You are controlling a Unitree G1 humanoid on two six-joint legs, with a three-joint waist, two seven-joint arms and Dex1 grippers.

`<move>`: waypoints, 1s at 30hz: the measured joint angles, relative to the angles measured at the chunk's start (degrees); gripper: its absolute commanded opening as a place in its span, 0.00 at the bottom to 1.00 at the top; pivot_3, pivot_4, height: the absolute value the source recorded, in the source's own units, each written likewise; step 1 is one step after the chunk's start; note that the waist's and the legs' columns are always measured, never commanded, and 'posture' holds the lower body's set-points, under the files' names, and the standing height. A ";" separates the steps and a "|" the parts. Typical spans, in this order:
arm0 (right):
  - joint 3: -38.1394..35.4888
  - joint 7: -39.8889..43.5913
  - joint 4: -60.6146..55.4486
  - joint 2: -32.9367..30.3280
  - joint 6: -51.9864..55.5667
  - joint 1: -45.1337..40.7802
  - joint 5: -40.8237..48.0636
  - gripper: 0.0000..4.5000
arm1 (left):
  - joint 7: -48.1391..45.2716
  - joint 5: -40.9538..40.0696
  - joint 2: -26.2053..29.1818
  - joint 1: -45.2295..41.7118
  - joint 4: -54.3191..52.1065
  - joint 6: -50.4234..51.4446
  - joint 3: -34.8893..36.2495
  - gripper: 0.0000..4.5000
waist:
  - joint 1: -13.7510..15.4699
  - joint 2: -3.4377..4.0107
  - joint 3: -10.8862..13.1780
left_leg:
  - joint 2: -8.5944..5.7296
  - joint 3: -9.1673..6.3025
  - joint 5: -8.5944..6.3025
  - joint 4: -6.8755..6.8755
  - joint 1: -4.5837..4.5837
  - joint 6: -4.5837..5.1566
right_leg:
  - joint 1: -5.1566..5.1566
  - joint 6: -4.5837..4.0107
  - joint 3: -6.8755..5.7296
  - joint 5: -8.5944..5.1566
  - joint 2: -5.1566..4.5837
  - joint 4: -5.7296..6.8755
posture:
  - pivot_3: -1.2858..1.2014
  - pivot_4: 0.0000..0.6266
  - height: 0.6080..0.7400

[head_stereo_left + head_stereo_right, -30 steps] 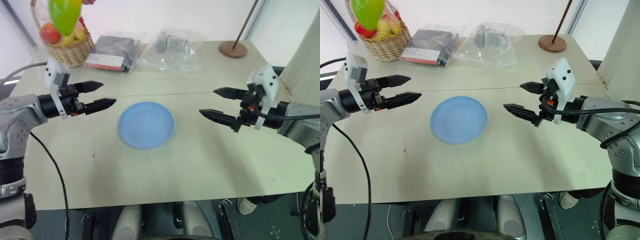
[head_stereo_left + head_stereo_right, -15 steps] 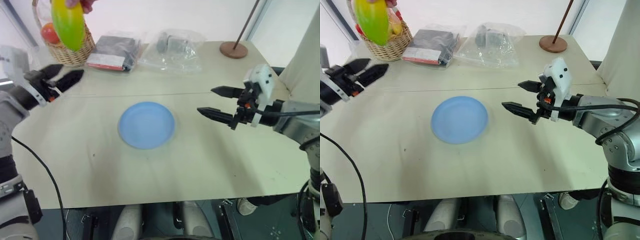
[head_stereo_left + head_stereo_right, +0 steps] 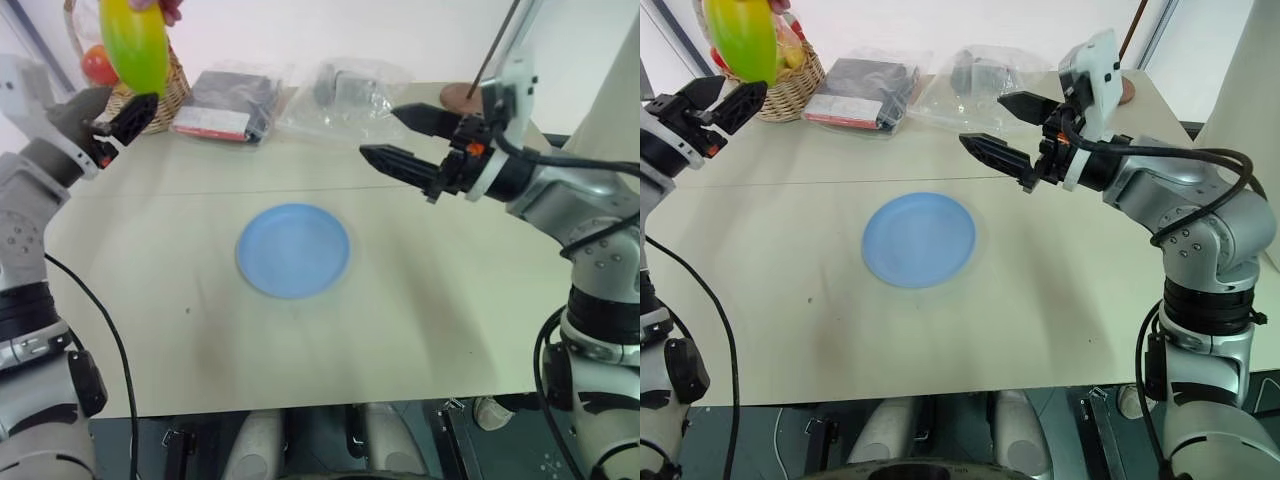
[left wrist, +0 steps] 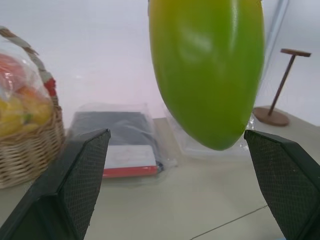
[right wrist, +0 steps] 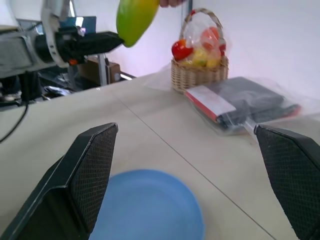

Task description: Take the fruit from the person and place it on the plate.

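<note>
The fruit hangs just above the left gripper, before the basket. The plate lies on the table, below and between both grippers, nearer the right gripper.

no legible txt, labels, nos. anywhere

Glossy smooth fruit; matte plate; woven wicker basket.

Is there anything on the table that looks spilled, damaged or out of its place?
Nothing stands out. The plate lies flat and bare on the table. The basket stands upright at the far edge, and the two plastic-wrapped packages lie flat beside it. The fruit hangs in front of the basket, held from above by the person.
</note>
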 measured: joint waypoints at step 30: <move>2.23 -2.02 -3.78 1.56 0.95 0.78 2.77 1.00 | -10.78 3.15 -0.01 -15.61 19.38 -3.03 -5.32 0.94 | -0.07 0.00 0.00 | -0.02 0.00 0.00 0.01 -0.01 0.00 | -0.02 0.01 -0.01 0.00 0.01 0.03 | 0.52 0.24 1.00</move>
